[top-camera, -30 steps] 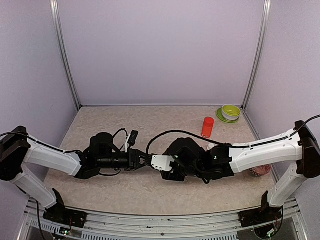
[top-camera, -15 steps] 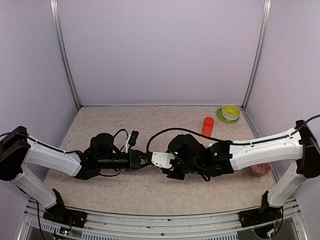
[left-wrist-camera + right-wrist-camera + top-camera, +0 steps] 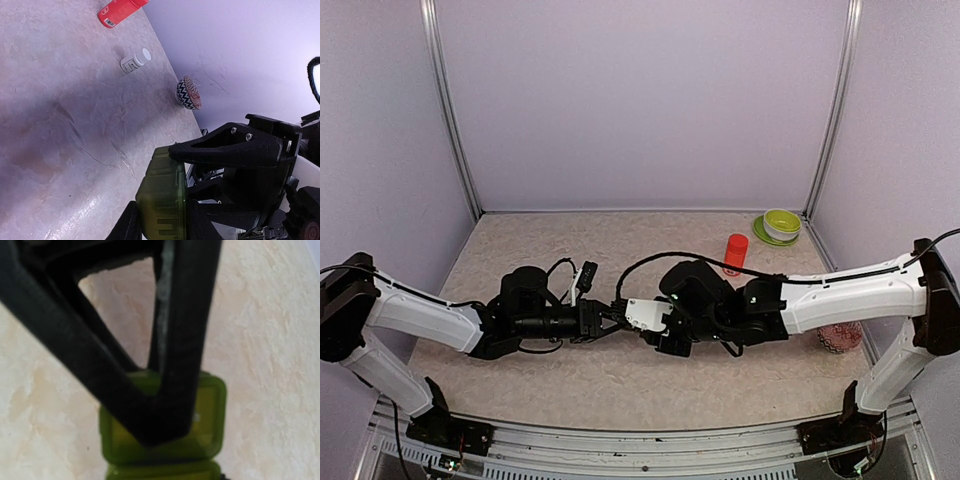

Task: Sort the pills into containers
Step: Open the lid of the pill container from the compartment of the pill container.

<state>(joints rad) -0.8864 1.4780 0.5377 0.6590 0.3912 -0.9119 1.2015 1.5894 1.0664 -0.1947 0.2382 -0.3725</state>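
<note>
The containers [image 3: 162, 200] are a dark-green strip of lidded boxes, held off the table between my left gripper's [image 3: 610, 318] fingers, which are shut on its sides. In the right wrist view the strip [image 3: 210, 405] shows bright green, end box facing the camera. My right gripper [image 3: 638, 322] meets the left one at mid-table. Its black fingers [image 3: 165, 390] are still a little apart at the tips, which rest on the end box's lid. In the left wrist view one right finger [image 3: 225, 150] lies against the strip's top end. No pills are visible.
A red-orange bottle [image 3: 735, 253] stands behind the right arm and also shows in the left wrist view [image 3: 120, 10]. A tiny clear bottle with a white cap [image 3: 135, 61] lies nearby. A patterned cup [image 3: 838, 338] sits at right. A green bowl on a plate [image 3: 781, 225] is in the back right corner.
My right gripper has closed partway against the strip. The left gripper has stayed still, holding the strip.
</note>
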